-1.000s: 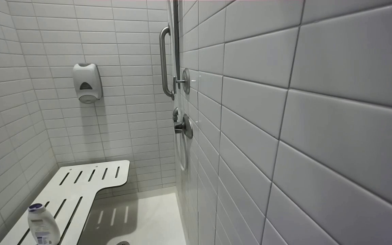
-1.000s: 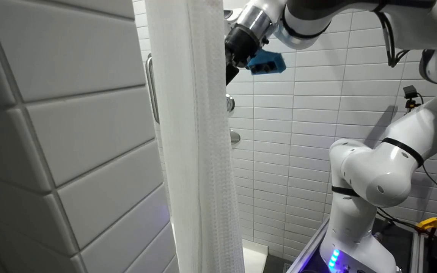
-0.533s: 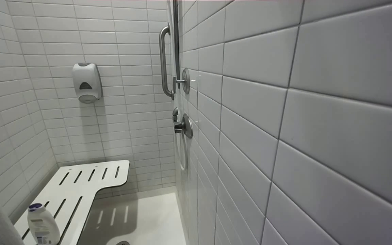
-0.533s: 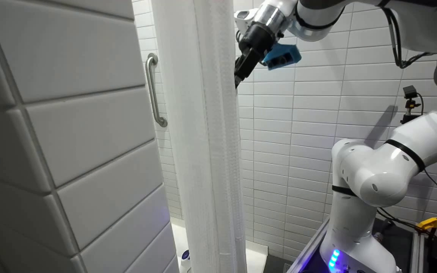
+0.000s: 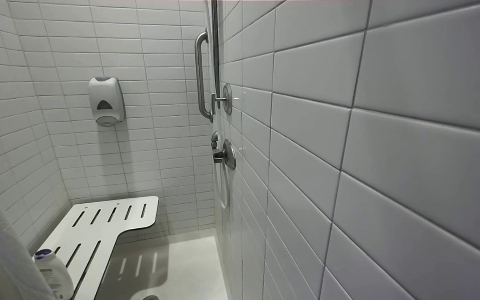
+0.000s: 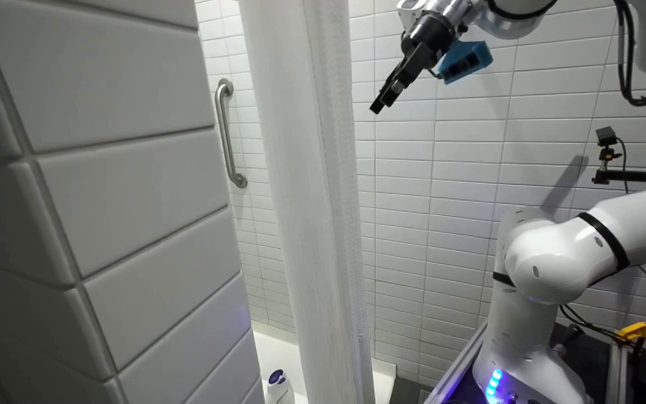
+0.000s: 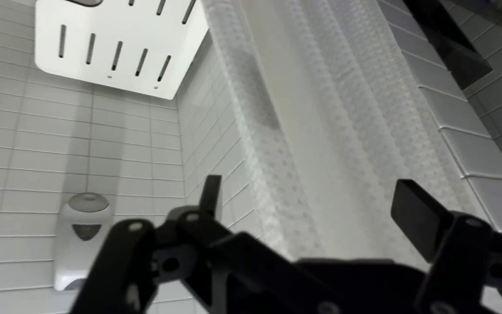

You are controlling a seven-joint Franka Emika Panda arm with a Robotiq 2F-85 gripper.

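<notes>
Going left to right, what's around the curtain?

First, in an exterior view, a corner of wall, up close and blocking most of that side. Next the bar on the far tiles, and low down the bottle (it's upright on the bench, and in an exterior view the curtain overlaps its left edge).

And the curtain itself?

Mid-view, hanging in a gathered column, its lower part slanting right, hiding a strip of tiles.

What about the gripper?

Just right of the curtain, up high, with tiles showing between the two. Its fingers are spread wide apart; in the wrist view the curtain fills much of the gap beyond them.

Then?

The arm, and a yellow handle at far right.
</notes>
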